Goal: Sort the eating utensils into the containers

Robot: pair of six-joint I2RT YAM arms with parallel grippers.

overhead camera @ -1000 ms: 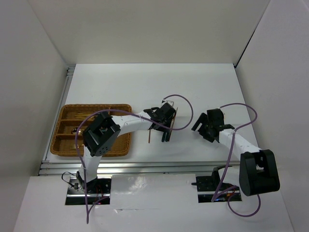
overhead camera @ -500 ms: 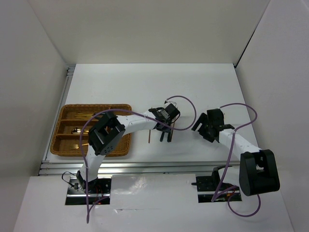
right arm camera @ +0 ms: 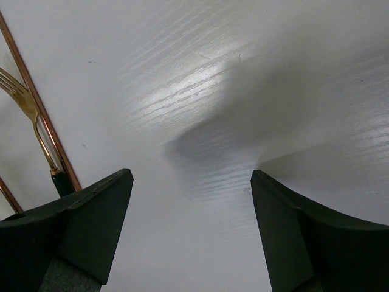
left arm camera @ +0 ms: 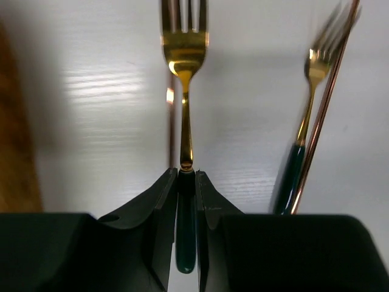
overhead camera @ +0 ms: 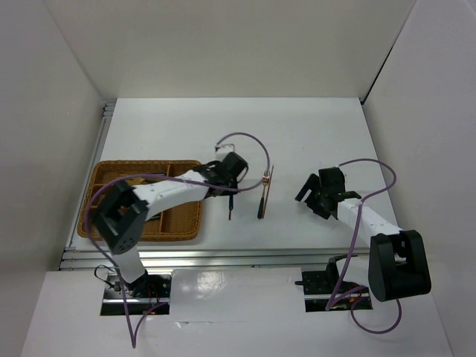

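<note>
My left gripper [left arm camera: 186,173] is shut on the dark green handle of a gold-headed fork [left arm camera: 184,48] and holds it above the table, tines pointing away. In the top view this gripper [overhead camera: 222,182] sits just right of the brown wicker tray [overhead camera: 149,163]. A second fork [left arm camera: 304,140] lies on the table beside a thin copper-brown stick [left arm camera: 325,109]; the pair shows in the top view [overhead camera: 262,197]. Another thin stick [overhead camera: 230,208] lies below the held fork. My right gripper [right arm camera: 191,176] is open and empty over bare table [overhead camera: 309,199].
The tray's edge shows at the left of the left wrist view [left arm camera: 12,121]. My left arm [overhead camera: 160,193] lies across the tray and hides much of its compartments. White walls enclose the table; a metal rail [overhead camera: 223,256] runs along the near edge.
My left gripper has moved left from the utensil pile toward the tray, carrying one fork. Its elbow swung left over the tray. The right arm has not moved.
</note>
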